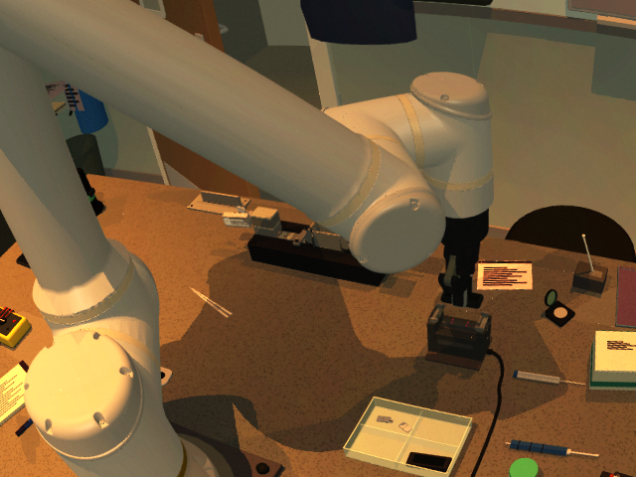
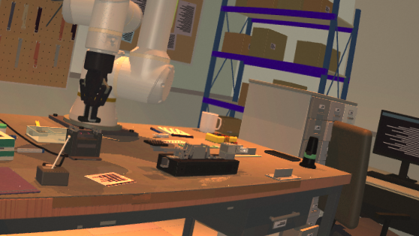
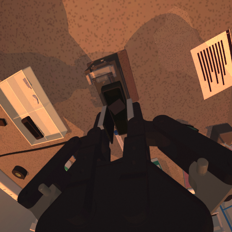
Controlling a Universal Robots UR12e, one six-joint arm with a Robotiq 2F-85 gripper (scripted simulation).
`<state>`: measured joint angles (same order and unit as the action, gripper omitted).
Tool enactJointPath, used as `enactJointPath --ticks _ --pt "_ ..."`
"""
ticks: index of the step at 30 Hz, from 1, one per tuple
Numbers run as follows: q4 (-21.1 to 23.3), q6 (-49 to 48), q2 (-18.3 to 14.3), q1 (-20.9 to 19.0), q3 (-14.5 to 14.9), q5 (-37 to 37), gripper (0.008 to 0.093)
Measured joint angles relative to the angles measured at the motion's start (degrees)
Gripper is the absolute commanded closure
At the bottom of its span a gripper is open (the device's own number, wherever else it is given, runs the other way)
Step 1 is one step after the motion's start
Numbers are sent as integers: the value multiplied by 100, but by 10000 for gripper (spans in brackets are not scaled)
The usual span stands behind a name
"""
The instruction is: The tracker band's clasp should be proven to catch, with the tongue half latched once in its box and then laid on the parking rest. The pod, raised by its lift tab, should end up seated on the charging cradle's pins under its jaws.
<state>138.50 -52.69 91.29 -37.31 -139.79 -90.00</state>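
Observation:
The dark pod (image 3: 115, 108) is partly hidden between my fingers, and only the wrist camera shows it, resting in the cradle. The charging cradle (image 1: 458, 335) (image 2: 83, 143) (image 3: 110, 75) stands on the bench directly under the pod, a pale jaw showing at its end and a black cable running off it. The band fixture, a long black block (image 1: 313, 251) (image 2: 198, 164) with grey clasp parts on top, lies farther along the bench, partly behind the arm in the side camera. My gripper (image 1: 461, 299) (image 2: 89, 117) (image 3: 114, 114) is partly open around the pod's lift tab.
A clear divided tray (image 1: 408, 434) (image 3: 30, 106) with small parts and a dark block lies near the cradle. A printed card (image 1: 504, 275) (image 2: 109, 178) (image 3: 213, 62) sits on the other side. A probe stand (image 1: 590, 276) (image 2: 52, 174), compact, pens and tweezers (image 1: 210, 302) are scattered around.

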Motion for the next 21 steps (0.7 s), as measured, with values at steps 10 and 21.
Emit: enactJointPath --ticks 10,21 --pt "103 0 -73 0 -30 0 934" --pt "203 0 -144 0 -59 0 934"
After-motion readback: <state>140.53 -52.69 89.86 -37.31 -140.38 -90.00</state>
